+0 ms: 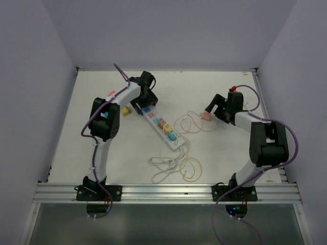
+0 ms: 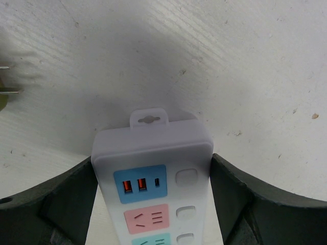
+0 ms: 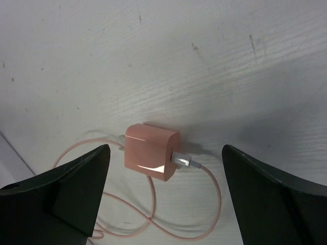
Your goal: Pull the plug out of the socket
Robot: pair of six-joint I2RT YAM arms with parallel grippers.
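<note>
Black fingers of the left claw (image 2: 152,159) press on both long sides of the socket (image 1: 161,124) at its far end, clamped on it just below the hanging tab. That arm reaches forward from its base, elbow raised, wrist tipped down over the strip. The socket lies slantwise near the middle of the table (image 1: 230,87), its coloured faces up: a blue one with three small ports, then a pink one, then a teal one.

The right arm is folded, elbow high near the right wall, forearm angled in towards the centre. The right claw (image 3: 164,148) is released, its fingers spread wide. The pink plug (image 3: 148,153) lies flat on the table between them, touching neither and well apart from the socket. A thin pink cable (image 3: 209,178) runs from its side and loops beneath it.

A yellow plug (image 1: 124,111) sits just left of the left wrist. A white cord (image 1: 163,163) and a yellowish loop (image 1: 193,171) lie tangled nearer the bases. The tabletop is white, scuffed and finely grained, with pale lilac-grey walls on three sides and a metal rail (image 1: 168,193) along the near edge.
</note>
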